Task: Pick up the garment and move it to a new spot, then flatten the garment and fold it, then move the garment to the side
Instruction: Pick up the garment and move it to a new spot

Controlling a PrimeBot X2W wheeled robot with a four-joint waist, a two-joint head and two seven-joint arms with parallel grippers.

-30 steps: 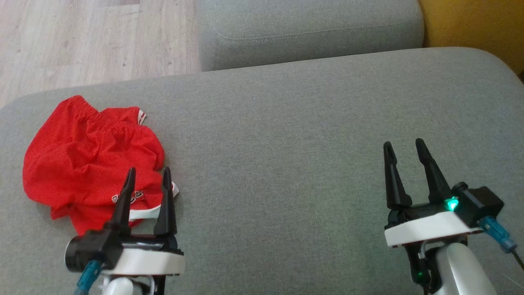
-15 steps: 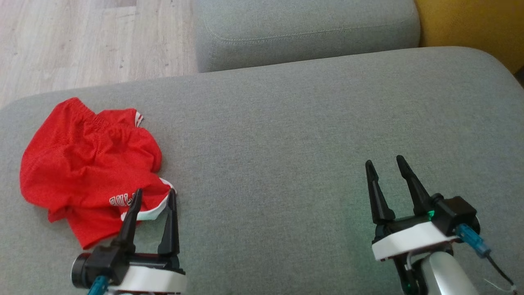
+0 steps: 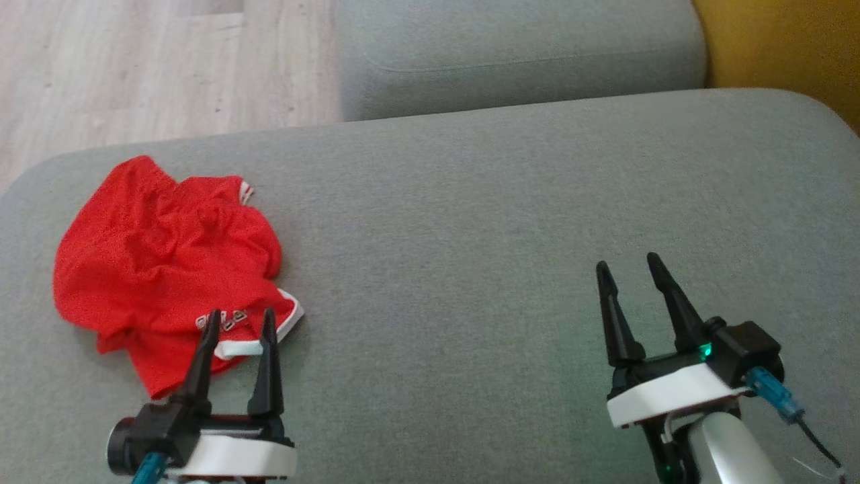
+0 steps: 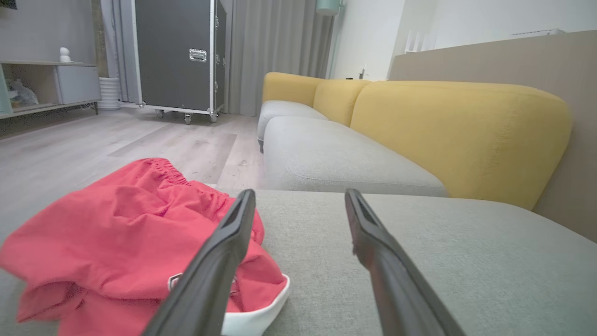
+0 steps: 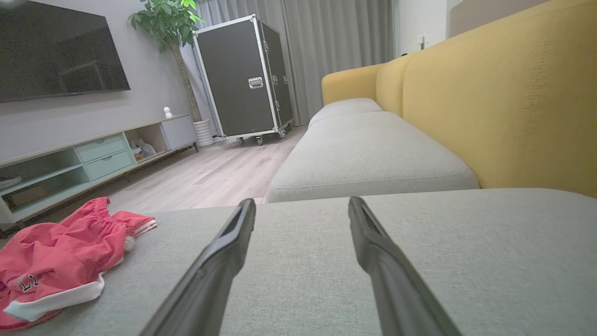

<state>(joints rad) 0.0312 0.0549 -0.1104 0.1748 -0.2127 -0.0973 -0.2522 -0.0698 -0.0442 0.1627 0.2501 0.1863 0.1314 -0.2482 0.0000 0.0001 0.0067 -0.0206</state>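
Hovering left gripper (image 3: 242, 312) was spread, empty, by crumpled red garment (image 3: 161, 262) | right gripper (image 3: 626, 262) spread, empty | garment lettering (image 3: 222, 321) blurred, partly hidden by left gripper

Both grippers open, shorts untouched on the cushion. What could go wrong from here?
The shorts lie crumpled in layers; the left gripper, open by the white hem, might pinch one layer and lift a tangled bundle.
The shorts sit close to the far edge of the cushion, so a nudge could slide them onto the floor.
The right gripper is open over bare cushion, well away, so a lift may be one-handed and uneven.
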